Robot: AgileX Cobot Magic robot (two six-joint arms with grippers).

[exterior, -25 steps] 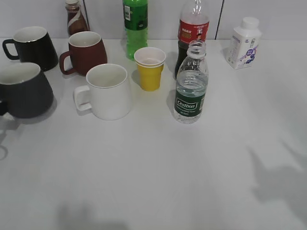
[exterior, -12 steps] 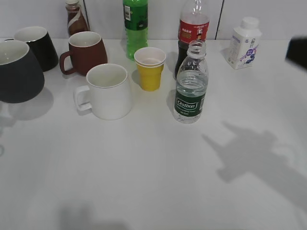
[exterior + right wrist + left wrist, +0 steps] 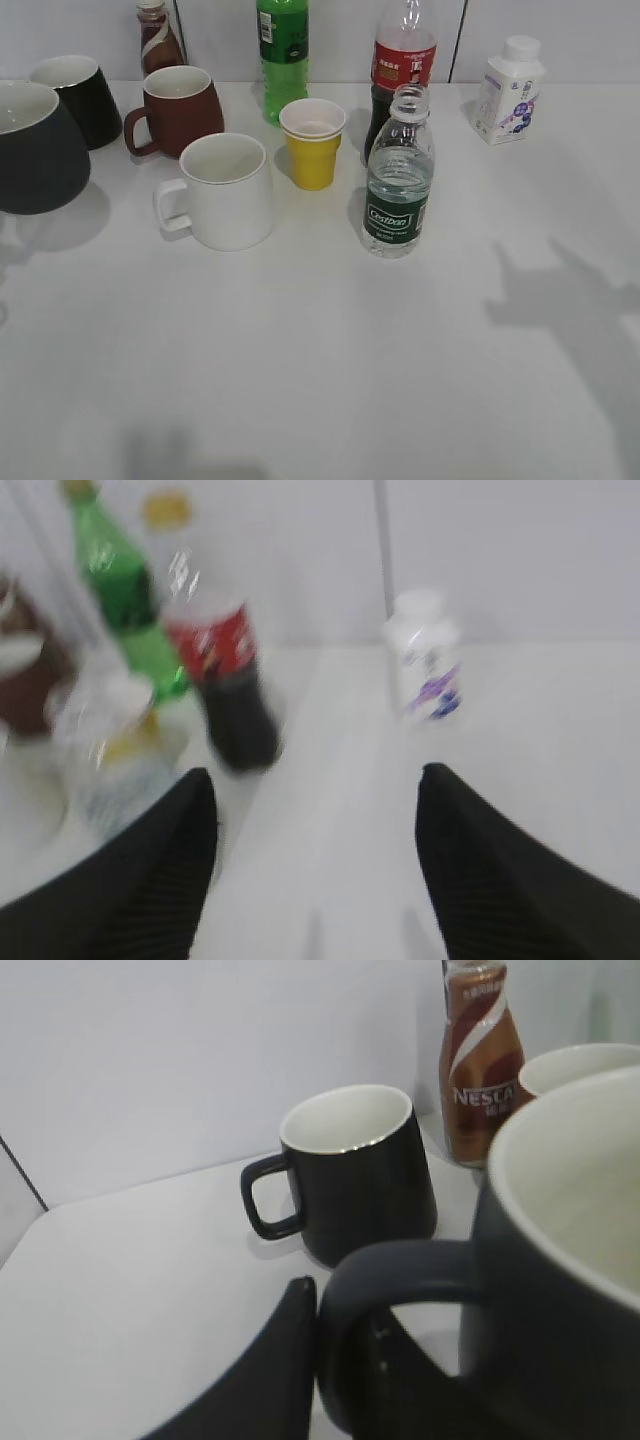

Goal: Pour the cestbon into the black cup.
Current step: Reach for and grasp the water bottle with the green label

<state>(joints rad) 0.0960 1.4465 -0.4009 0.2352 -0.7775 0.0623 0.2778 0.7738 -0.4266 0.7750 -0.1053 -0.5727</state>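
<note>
The cestbon (image 3: 398, 180), uncapped and part full, stands upright right of centre; it is a blur at the left of the right wrist view (image 3: 115, 750). The black cup (image 3: 35, 150) hangs above the table at the far left edge, with its shadow below it. In the left wrist view my left gripper (image 3: 340, 1350) is shut on the handle (image 3: 400, 1265) of this cup (image 3: 560, 1260); one finger (image 3: 285, 1360) presses the handle's outer side. My right gripper (image 3: 315, 780) is open and empty, right of the bottles. Neither gripper shows in the exterior view.
A glossy black mug (image 3: 75, 95), a reddish-brown mug (image 3: 180, 108), a white mug (image 3: 225, 190) and a yellow paper cup (image 3: 313, 142) stand left of the cestbon. A Nescafe bottle (image 3: 157, 38), green bottle (image 3: 283, 55), cola bottle (image 3: 402, 60) and white bottle (image 3: 508, 90) line the back.
The black cup has risen off the table and moved back and left. The right arm showed at the right edge half a second ago and has left the exterior view; its shadow shifted right.
</note>
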